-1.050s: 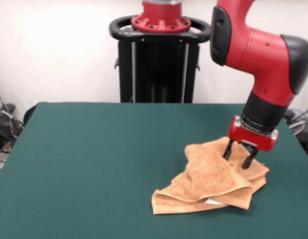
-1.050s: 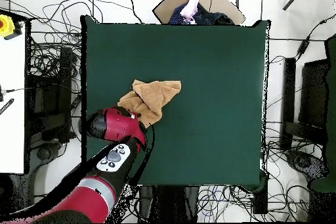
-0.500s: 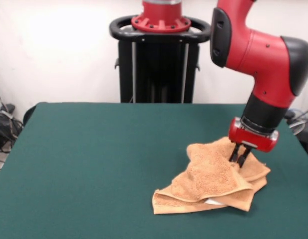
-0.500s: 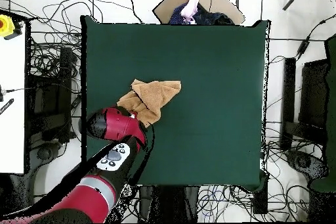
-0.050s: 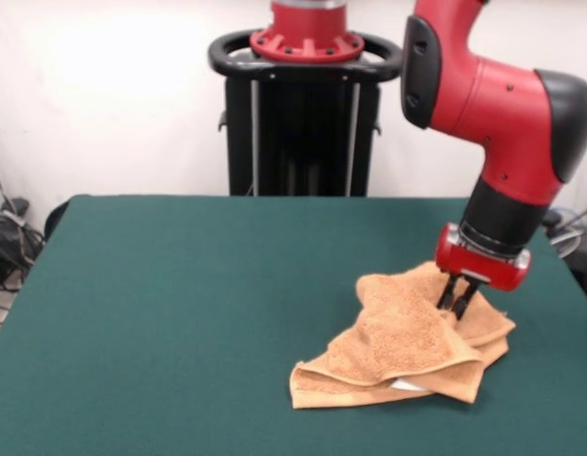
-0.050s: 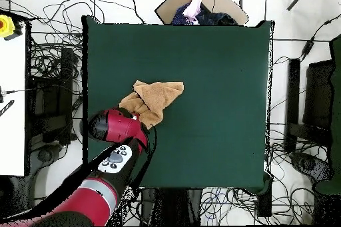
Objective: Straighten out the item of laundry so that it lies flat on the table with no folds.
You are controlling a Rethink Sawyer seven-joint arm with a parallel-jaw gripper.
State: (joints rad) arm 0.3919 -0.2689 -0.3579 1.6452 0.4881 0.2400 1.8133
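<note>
Table: green top, wide open around the work.
Towel: bunched and folded over itself, toward the table's side edge in the overhead view.
Claw: a second ago my fingers stood spread over the towel's back corner; now they're pinched on that fold.
Meaning: grip made, nothing flattened yet; I judge a pull outward comes next.

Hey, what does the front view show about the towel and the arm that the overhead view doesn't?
Only the front view shows the tool, fingers pinched together on the towel's far edge, plus a white tag under the front fold. Only the overhead view shows the whole table and that the towel lies near one side edge; there the arm covers the tool. Both show the towel bunched and folded, not flat.
</note>
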